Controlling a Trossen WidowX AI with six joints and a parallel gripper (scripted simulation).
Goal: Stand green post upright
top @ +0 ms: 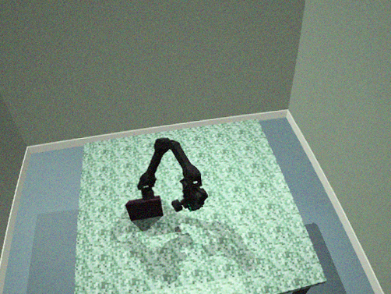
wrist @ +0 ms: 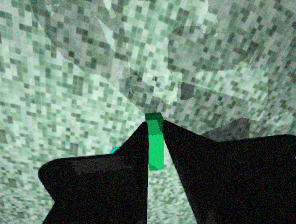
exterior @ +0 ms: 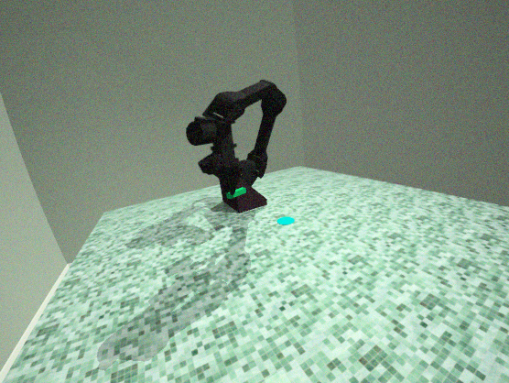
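The green post [exterior: 241, 191] [wrist: 156, 150] is pinched between the fingertips of my gripper [exterior: 232, 192] [wrist: 154, 125]. The gripper is shut on it and holds it above the table. In the exterior view the post lies nearly level, slightly tilted, in front of the arm's base. In the wrist view it extends from the fingertips back between the fingers. The cyan circle [exterior: 286, 221] lies flat on the table, to the right of the post in the exterior view. Only a sliver of the circle [wrist: 115, 150] shows past the left finger. In the top view I cannot make out the circle, and the post is mostly hidden.
The arm's dark base block [top: 144, 209] [exterior: 247, 202] stands close to the gripper and post. The mottled green table [top: 233, 156] [exterior: 366, 275] carries the arm's shadows. The table's front edge shows low in the top view.
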